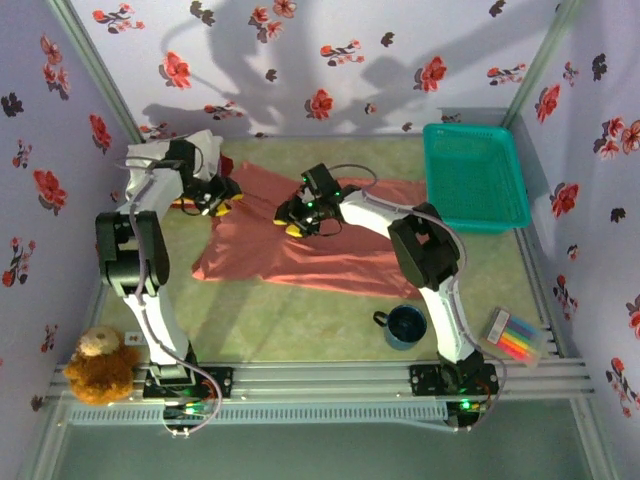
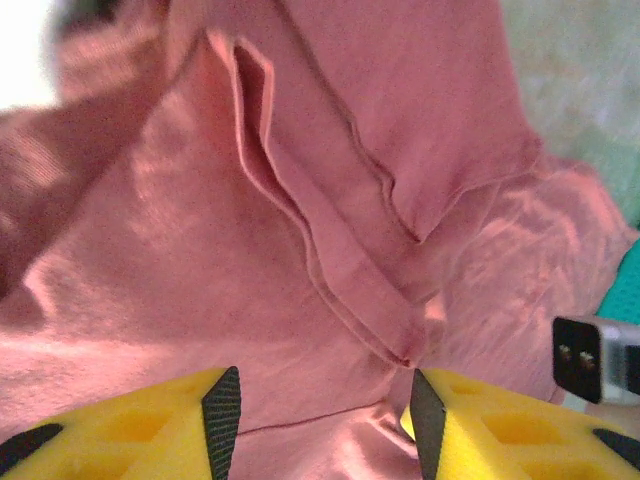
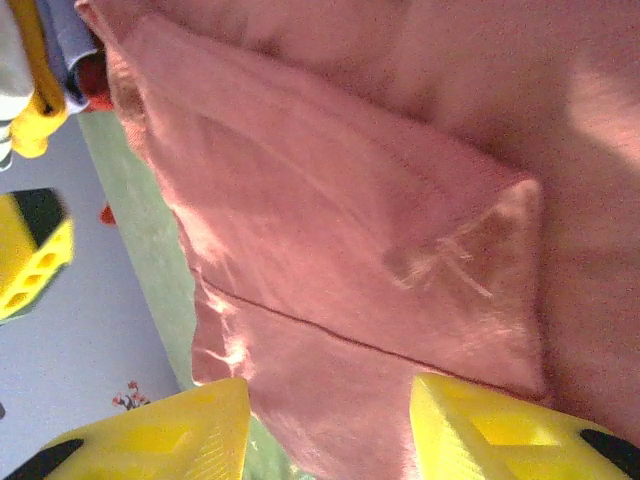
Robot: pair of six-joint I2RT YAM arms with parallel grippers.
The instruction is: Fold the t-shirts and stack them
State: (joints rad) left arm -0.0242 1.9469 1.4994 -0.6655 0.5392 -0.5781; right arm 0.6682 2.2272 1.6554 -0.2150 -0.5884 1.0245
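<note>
Salmon-pink t-shirt [image 1: 300, 240] lies spread over the centre of the green surface [image 1: 290, 325], rumpled, with one edge folded over in a thick double layer. In the top view the shirt's far corner reaches toward 1 o'clock, close to the teal mesh basket [image 1: 475, 180]. The basket sits at 2 o'clock with its bare mesh floor showing. Dark blue mug [image 1: 405, 327] is at 5 o'clock; its inside is too dark to tell the contents. Clear case [image 1: 518, 338] just right of the mug holds coloured markers. Teddy bear [image 1: 98, 365] is at 8 o'clock.

Left claw [image 2: 323, 405] is at the shirt's 10 o'clock corner, jaws parted about halfway over a creased hem and gripping nothing. Right claw [image 3: 330, 400] is over the shirt's middle, jaws likewise parted above the folded edge with no cloth pinched. The right wrist view catches bunched yellow, white and red cloth [image 3: 30, 95] past the shirt's edge.
</note>
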